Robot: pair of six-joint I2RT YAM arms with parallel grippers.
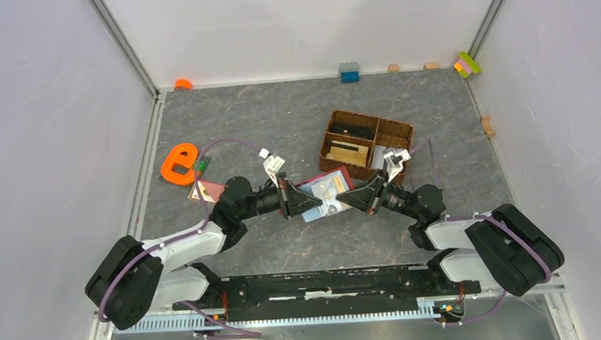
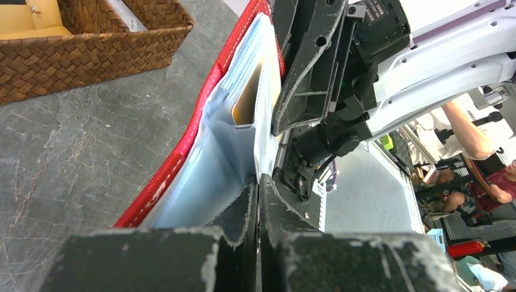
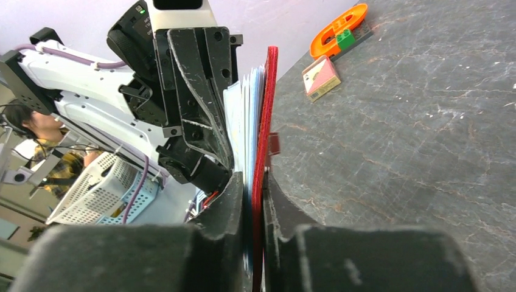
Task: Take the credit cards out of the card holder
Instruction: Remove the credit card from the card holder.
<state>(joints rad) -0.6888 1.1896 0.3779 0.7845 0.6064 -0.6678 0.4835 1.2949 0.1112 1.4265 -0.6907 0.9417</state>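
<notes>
Grey marbled tabletop point(image 1: 279, 124), walled in white on three sides, carries a brown wicker compartment basket point(image 1: 368, 141) toward the back right and an orange e-shaped plastic piece point(image 1: 179, 163) at the left. Between them, near the middle, the small dark red leather-like folding card holder point(image 1: 326, 192) is spread open, spanning the gap between the two arms. Whether its lower edge touches the tabletop I cannot tell.

Jaws of the left arm point(image 1: 229, 214) are closed on the holder's near-left edge. In the left wrist view the two dark fingers point(image 2: 240, 210) meet, and a pale clear-plastic sleeve point(image 2: 207, 170) runs into the seam between them, while the red cover point(image 2: 182, 152) lies just outside the pinch. An orange-tan credit card point(image 2: 246, 103) sits tucked in a clear pocket above those jaws, only its edge showing.

Jaws of the right arm point(image 1: 442, 216) grip the opposite edge. In the right wrist view the cover and the stacked sleeves stand edge-on in the narrow slot, one finger close against each side.
</notes>
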